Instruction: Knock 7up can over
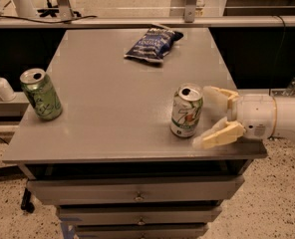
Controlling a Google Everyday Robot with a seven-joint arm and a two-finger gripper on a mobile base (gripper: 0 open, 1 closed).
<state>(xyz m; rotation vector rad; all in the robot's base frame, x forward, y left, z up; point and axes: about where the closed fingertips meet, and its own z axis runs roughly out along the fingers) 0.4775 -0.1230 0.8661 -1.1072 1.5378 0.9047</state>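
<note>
The 7up can is a silver-white can with green and red marks. It stands upright near the front right of the grey table. My gripper comes in from the right at can height, just right of the can. Its two cream fingers are spread open: one fingertip is by the can's top, the other is low beside its base. It holds nothing. I cannot tell whether a finger touches the can.
An all-green can stands upright at the table's left edge. A dark blue snack bag lies at the back middle. A white pump bottle stands off the table to the left. Drawers sit below the tabletop.
</note>
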